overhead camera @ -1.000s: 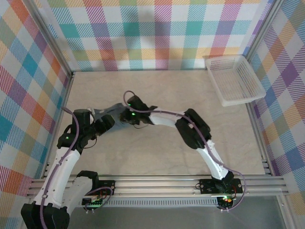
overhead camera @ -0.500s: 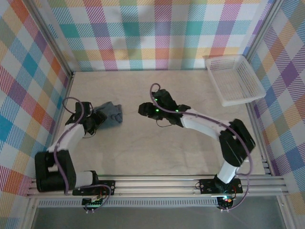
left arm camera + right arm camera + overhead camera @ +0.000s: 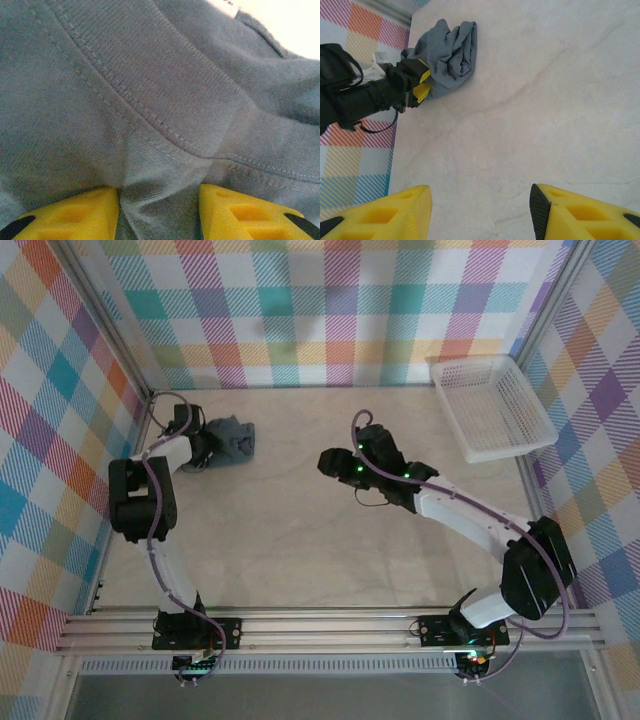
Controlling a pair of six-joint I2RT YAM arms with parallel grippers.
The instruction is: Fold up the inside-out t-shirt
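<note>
t-shirt (image 3: pixel 233 439) pulled far-left, bunched, long axis sideways

no words, brand or number legible anywhere; small white label (image 3: pixel 224 4) at the top edge of the left wrist view, lying on the grey t-shirt (image 3: pixel 150 100) near its stitched seam, cut off by the frame; its print too blurred to read

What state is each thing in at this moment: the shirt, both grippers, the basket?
inside-out t-shirt: bunched in a wrinkled heap in the far left corner, not folded.
left gripper: fingers closed on a fold of the t-shirt.
right gripper: fingers open, holding nothing, above the bare table.
white mesh basket: upright, empty, in the far right corner.
</note>
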